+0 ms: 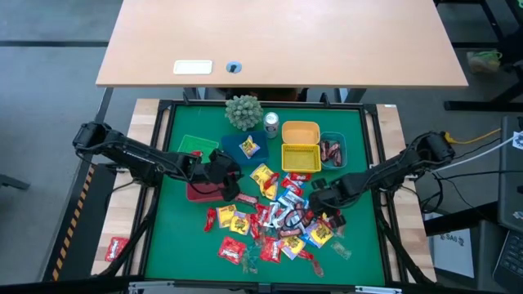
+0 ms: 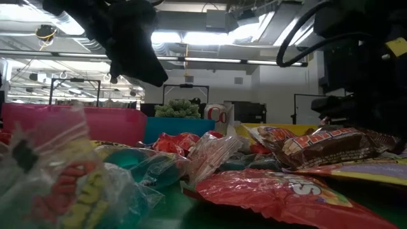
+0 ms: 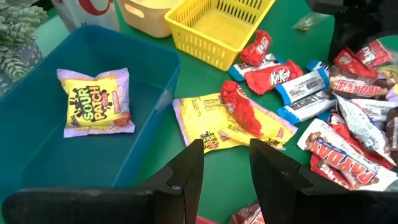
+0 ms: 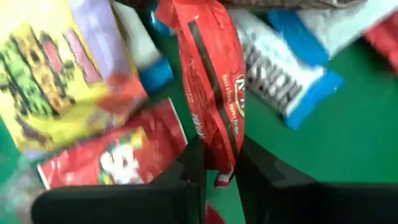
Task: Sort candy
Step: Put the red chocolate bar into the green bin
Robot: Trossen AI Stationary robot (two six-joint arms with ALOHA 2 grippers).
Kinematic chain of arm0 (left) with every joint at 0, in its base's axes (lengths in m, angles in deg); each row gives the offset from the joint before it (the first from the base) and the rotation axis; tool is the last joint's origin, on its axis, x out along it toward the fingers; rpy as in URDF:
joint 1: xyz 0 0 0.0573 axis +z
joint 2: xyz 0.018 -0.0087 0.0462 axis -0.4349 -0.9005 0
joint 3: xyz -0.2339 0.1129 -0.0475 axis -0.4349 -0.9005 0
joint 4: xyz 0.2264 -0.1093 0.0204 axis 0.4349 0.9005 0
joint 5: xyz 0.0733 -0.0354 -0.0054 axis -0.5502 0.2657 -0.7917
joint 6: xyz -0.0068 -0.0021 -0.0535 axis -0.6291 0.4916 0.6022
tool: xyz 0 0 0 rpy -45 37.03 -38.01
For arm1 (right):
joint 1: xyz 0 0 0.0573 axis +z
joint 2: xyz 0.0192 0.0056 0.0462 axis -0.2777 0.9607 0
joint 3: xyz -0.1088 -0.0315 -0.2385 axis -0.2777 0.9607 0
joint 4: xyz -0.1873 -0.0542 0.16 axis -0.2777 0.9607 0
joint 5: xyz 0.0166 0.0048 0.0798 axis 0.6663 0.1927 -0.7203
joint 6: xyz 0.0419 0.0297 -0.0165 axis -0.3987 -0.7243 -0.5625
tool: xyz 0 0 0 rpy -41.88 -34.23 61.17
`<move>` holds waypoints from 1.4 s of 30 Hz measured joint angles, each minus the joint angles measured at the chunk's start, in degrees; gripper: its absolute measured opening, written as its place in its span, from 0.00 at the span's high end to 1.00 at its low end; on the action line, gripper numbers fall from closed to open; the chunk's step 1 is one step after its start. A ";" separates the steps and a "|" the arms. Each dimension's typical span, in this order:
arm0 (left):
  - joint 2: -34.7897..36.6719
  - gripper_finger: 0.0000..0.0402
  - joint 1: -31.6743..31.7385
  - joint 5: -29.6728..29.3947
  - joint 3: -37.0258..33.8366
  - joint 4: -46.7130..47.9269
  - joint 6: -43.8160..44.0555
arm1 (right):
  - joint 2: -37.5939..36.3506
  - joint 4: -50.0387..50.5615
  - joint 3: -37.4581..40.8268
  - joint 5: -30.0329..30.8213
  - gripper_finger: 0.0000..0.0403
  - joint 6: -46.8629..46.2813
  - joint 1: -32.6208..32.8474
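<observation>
In the blue bin (image 3: 37, 149), one yellow candy (image 3: 94, 102).

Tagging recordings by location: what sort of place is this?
Probably a robotics lab or workshop: open ceiling with strip lights and ducts, a plain desk beside the green table, and loose cabling on the floor.

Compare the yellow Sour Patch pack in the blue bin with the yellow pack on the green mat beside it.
The Sour Patch pack lies alone inside the blue bin; the yellow pack on the mat lies outside it. The binned pack is uncovered; a red candy lies across the other. Both are yellow with lilac edges.
</observation>
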 joint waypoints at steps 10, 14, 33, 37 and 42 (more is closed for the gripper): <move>0.02 0.71 -2.54 0.06 0.00 -7.19 -6.97 | -0.12 15.94 -13.12 8.61 0.84 0.11 -0.02; 0.02 0.71 -4.43 0.76 0.00 -11.92 -13.31 | -0.13 16.65 -17.26 16.52 0.84 0.11 -0.23; 0.02 0.62 -6.64 0.65 0.00 -26.96 -26.44 | -0.05 -12.47 -21.12 15.30 0.83 -0.10 -11.11; 0.02 0.55 -5.50 0.52 0.00 -27.52 -25.30 | 0.04 -15.47 -21.12 15.03 0.83 -0.10 -11.43; 0.02 0.51 -4.47 0.52 0.02 -28.57 -25.19 | 0.04 -18.37 -21.12 15.05 0.83 -0.09 -11.30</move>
